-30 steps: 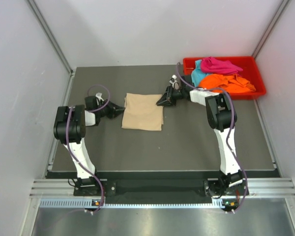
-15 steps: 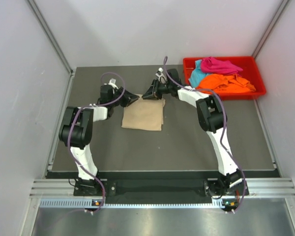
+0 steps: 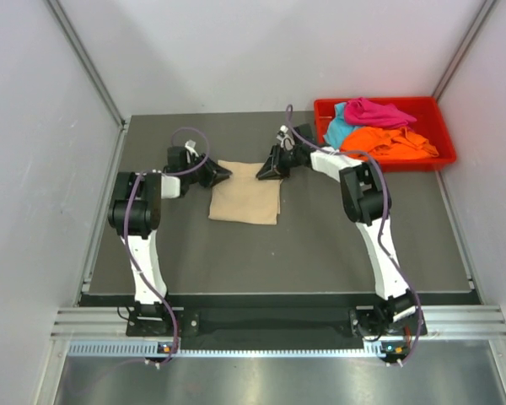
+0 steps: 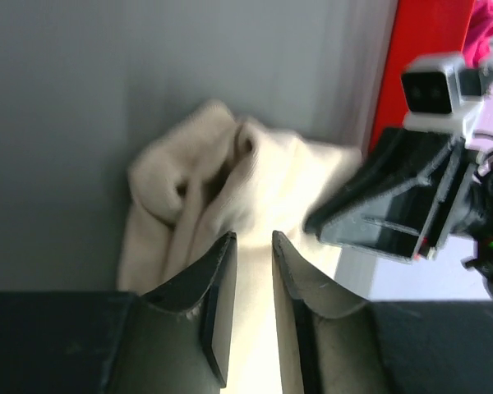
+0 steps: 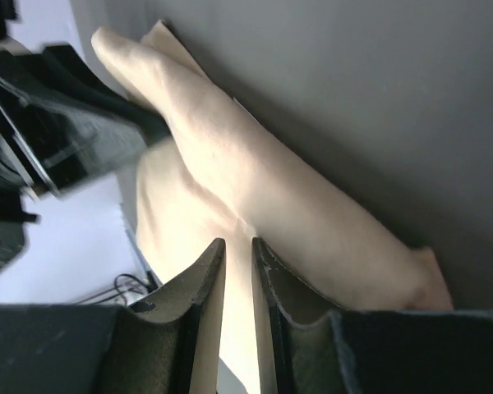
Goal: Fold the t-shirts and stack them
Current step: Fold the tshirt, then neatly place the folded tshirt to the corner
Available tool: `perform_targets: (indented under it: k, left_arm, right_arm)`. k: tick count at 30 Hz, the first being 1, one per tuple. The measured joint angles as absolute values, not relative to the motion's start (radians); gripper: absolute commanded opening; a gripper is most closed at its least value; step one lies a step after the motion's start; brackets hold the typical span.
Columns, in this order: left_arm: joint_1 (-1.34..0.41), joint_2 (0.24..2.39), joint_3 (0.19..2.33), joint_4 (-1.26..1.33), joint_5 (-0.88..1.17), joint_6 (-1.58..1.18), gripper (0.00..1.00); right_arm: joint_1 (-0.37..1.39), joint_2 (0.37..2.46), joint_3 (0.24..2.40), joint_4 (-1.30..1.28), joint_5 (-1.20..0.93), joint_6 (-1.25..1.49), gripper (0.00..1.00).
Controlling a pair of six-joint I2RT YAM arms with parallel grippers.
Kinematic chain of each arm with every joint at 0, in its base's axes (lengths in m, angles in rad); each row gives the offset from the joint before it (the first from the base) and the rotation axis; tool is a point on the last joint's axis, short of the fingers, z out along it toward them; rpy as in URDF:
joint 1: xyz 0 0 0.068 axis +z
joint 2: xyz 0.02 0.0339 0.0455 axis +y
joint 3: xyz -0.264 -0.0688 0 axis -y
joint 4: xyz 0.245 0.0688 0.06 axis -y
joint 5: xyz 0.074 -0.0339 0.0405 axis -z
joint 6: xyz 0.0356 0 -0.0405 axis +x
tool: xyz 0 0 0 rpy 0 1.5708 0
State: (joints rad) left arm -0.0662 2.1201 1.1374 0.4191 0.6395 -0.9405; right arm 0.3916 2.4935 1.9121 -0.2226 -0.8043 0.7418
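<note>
Four t-shirts were in view. One, the beige t-shirt [image 3: 246, 196], lay folded into a rough rectangle on the dark bench [image 3: 320, 245], left of centre and toward the far half of the surface. The other three lay crumpled in the red tray [image 3: 422, 101] at the far right corner of the bench: the magenta-pink t-shirt [image 3: 375, 111] on top at the far side, the teal-blue t-shirt [image 3: 339, 128] at the tray's left end, and the orange t-shirt [image 3: 388, 142] along the near side.

Both arms reached toward the far edge of the beige t-shirt. The left gripper [image 3: 223, 174] pointed right, with its tip at the far left corner of the cloth. The right gripper [image 3: 264, 174] pointed left, with its tip at the far right corner. The two tips faced each other across the far edge, near but not touching.

In the left wrist view, the left fingers [image 4: 218, 287] stood a narrow gap apart, with bunched beige cloth directly beyond them and the right gripper close by on the right. Whether cloth was pinched between them cannot be told.

In the right wrist view, the right fingers [image 5: 205, 279] also stood a narrow gap apart over a raised fold of the beige cloth. Whether they clamped the cloth cannot be told.
</note>
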Motion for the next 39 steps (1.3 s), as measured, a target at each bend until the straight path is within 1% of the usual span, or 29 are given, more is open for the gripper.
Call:
perform_targets:
  k: [1,2,4,6,7,8,10,13,15,20,23,27,31,32,39]
  left_arm:
    - [-0.055,2.12,1.159,0.39,0.641,-0.915,0.35]
    - [-0.047,2.12,1.18,0.365,0.643,-0.894,0.39]
    - [-0.034,2.119,1.239,0.281,0.643,-0.839,0.43]
    - [-0.027,2.11,1.294,0.194,0.638,-0.786,0.49]
    - [-0.026,2.1,1.316,0.152,0.629,-0.756,0.5]
    - [-0.026,2.085,1.332,0.109,0.622,-0.723,0.53]
    - [-0.026,2.05,1.347,0.04,0.604,-0.672,0.55]
    - [-0.027,2.017,1.369,-0.046,0.581,-0.593,0.73]
    - [-0.027,2.016,1.393,-0.094,0.558,-0.545,0.81]
    - [-0.027,2.045,1.428,-0.144,0.52,-0.43,0.82]
    - [-0.027,2.073,1.432,-0.142,0.514,-0.387,0.82]
    - [-0.028,2.104,1.438,-0.132,0.524,-0.353,0.79]
    - [-0.04,2.125,1.464,-0.131,0.518,-0.321,0.76]
    - [-0.044,2.131,1.471,-0.131,0.516,-0.315,0.73]
    - [-0.067,2.142,1.483,-0.137,0.506,-0.287,0.64]
  right_arm:
    - [0.388,2.485,1.914,-0.258,-0.8,0.712,0.21]
    - [0.384,2.474,1.916,-0.292,-0.793,0.686,0.21]
    - [0.376,2.443,1.919,-0.376,-0.773,0.616,0.21]
    - [0.371,2.398,1.909,-0.448,-0.753,0.55,0.21]
    - [0.37,2.36,1.887,-0.478,-0.741,0.517,0.21]
    - [0.369,2.32,1.857,-0.498,-0.73,0.492,0.21]
    - [0.369,2.225,1.777,-0.529,-0.714,0.452,0.22]
    - [0.368,2.072,1.653,-0.561,-0.699,0.413,0.22]
    - [0.368,1.991,1.577,-0.558,-0.7,0.402,0.21]
    - [0.369,1.86,1.389,-0.548,-0.699,0.38,0.2]
    - [0.369,1.83,1.296,-0.548,-0.693,0.365,0.19]
    - [0.369,1.807,1.203,-0.549,-0.682,0.358,0.18]
    - [0.369,1.789,1.184,-0.546,-0.68,0.355,0.17]
    - [0.369,1.786,1.184,-0.544,-0.68,0.353,0.17]
    - [0.369,1.78,1.185,-0.539,-0.682,0.351,0.17]
